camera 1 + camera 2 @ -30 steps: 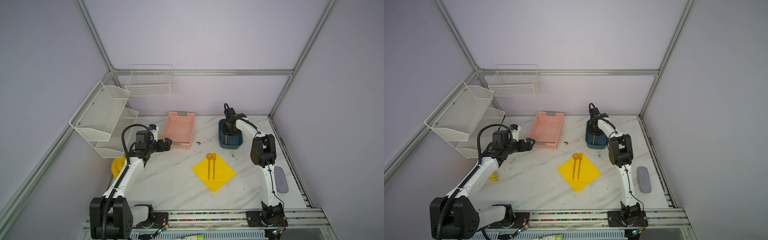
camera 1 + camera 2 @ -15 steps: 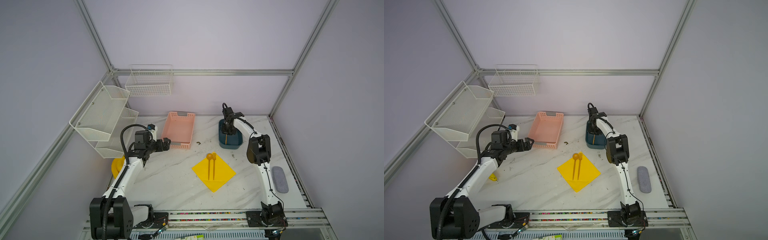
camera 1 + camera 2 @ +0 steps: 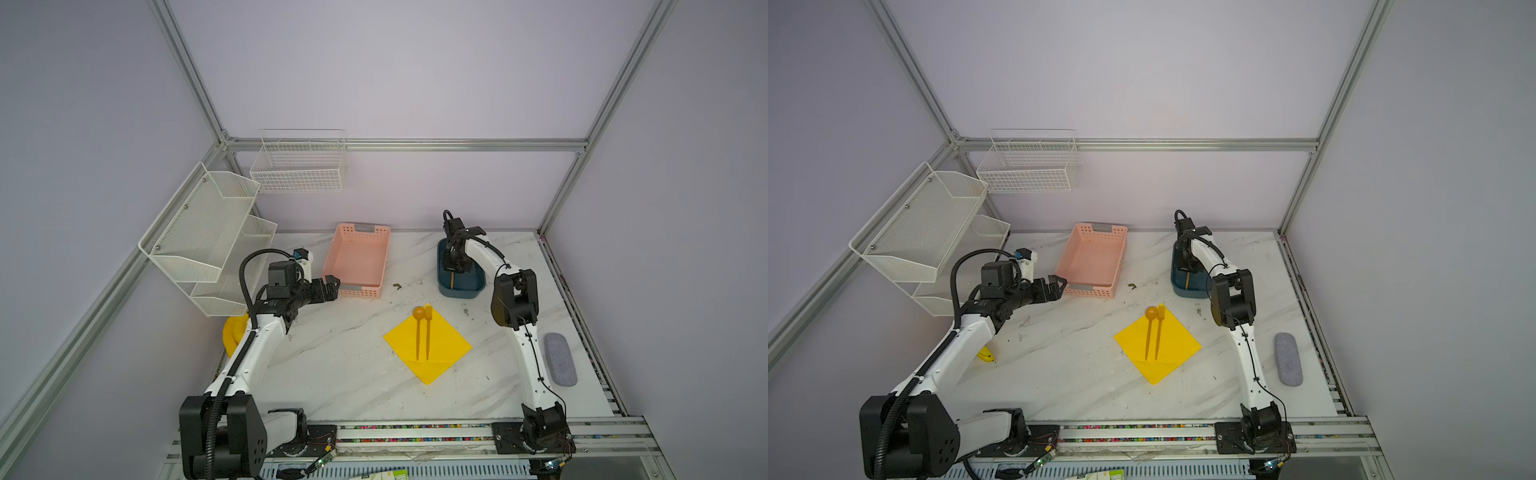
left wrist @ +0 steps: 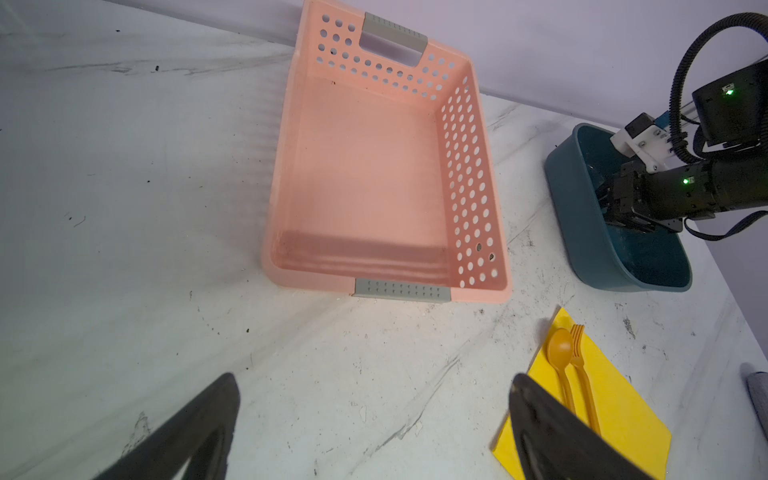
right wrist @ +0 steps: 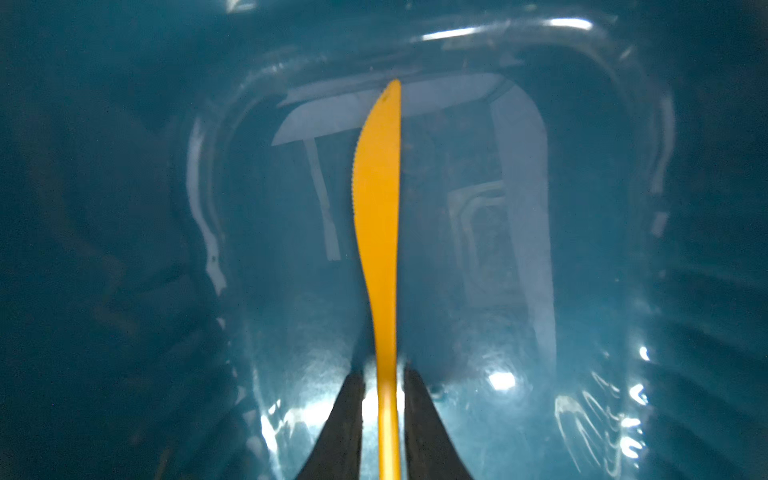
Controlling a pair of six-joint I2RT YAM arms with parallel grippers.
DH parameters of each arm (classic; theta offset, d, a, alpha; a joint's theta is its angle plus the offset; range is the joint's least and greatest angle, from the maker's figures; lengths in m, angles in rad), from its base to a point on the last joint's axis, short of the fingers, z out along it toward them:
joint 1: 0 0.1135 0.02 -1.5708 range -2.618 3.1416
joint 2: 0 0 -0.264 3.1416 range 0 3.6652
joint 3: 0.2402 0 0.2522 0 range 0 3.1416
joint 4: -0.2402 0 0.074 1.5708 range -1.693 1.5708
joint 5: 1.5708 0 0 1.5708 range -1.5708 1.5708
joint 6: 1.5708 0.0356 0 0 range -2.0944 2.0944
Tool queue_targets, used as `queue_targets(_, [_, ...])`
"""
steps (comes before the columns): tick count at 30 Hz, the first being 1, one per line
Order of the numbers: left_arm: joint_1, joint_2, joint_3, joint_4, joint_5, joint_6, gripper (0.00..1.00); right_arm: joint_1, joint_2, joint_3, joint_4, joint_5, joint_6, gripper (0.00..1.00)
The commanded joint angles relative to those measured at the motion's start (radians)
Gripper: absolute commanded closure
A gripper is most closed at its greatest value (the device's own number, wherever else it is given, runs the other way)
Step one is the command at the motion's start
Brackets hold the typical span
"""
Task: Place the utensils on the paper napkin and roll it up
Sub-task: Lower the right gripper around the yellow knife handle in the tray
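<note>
The yellow paper napkin (image 3: pixel 440 353) (image 3: pixel 1169 347) lies as a diamond mid-table. On it, side by side, rest the orange spoon (image 3: pixel 418 328) (image 4: pixel 561 353) and fork (image 3: pixel 428 332) (image 4: pixel 579 365). The third of the utensils, the knife (image 5: pixel 378 199), lies inside the blue bin (image 3: pixel 461 291). My right gripper (image 5: pixel 384 374) (image 3: pixel 452 266) reaches down into that bin. Its jaws flank the knife handle with a thin gap on each side. My left gripper (image 4: pixel 374 378) (image 3: pixel 332 283) hovers wide open and empty near the pink basket's front corner.
A pink perforated basket (image 3: pixel 357 262) stands at the back, left of the blue bin (image 4: pixel 615 270). White mesh racks (image 3: pixel 208 232) hang on the left wall. Yellow bananas (image 3: pixel 986 355) lie by the left arm. A grey case (image 3: pixel 560 365) rests near the right edge.
The right arm has shifted slightly over the blue bin and its jaws have narrowed a little round the knife handle. The left arm, napkin, spoon and fork have not moved.
</note>
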Motion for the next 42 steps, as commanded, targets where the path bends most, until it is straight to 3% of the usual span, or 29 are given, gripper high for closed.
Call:
queue_targets(1, [0.01,-0.002,0.021,0.021,0.015,0.014,0.0,-0.003,0.03,-0.004,-0.043,0.005,-0.01,0.8])
queue_targets(17, [0.017,-0.009,0.019,0.021,0.016,0.014,0.01,-0.004,0.048,-0.045,-0.052,0.011,-0.013,0.87])
queue_targets(42, [0.019,-0.033,0.016,0.021,0.028,0.008,0.0,-0.004,-0.036,0.112,-0.152,0.041,-0.02,0.87])
